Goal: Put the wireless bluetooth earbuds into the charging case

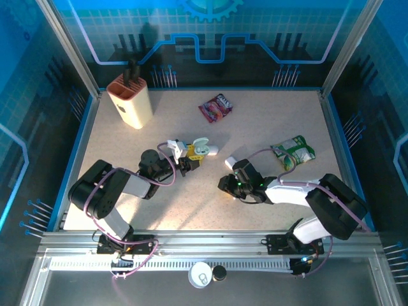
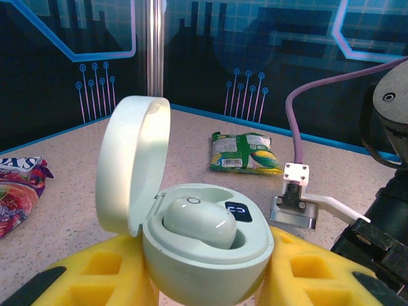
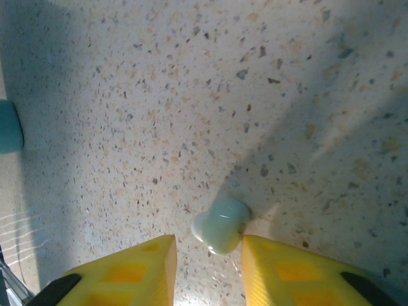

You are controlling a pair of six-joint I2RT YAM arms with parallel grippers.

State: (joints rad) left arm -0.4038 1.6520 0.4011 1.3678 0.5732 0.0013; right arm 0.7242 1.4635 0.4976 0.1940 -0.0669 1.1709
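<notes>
Starting at the far left of the speckled tabletop, you are looking at a beige holder with dark handles standing in it. They are too small to identify.

Moving right, the left gripper is clamping the charging case between its yellow fingers, which have recessed pockets moulded in. The case is a smooth, pale green pebble shape, and its hinged lid is standing open and upright. The seated earbud, glossy and rounded, is lying in one well. The rim is hiding its lower part, and a small dark display is showing just beside it. The bottom edge of the left wrist view is cutting off the base of the case.

Beyond the case, a crinkled red-and-purple sweet packet is lying flat.

Further right, the right gripper is standing over the table with its fingers spread. The loose earbud, pale and glossy, is resting on the surface between the two yellow tips. You cannot tell whether either tip is touching it. A teal object is cut off at the left edge of the right wrist view and cannot be identified.

At the far right, a green foil snack packet is lying flat.
</notes>
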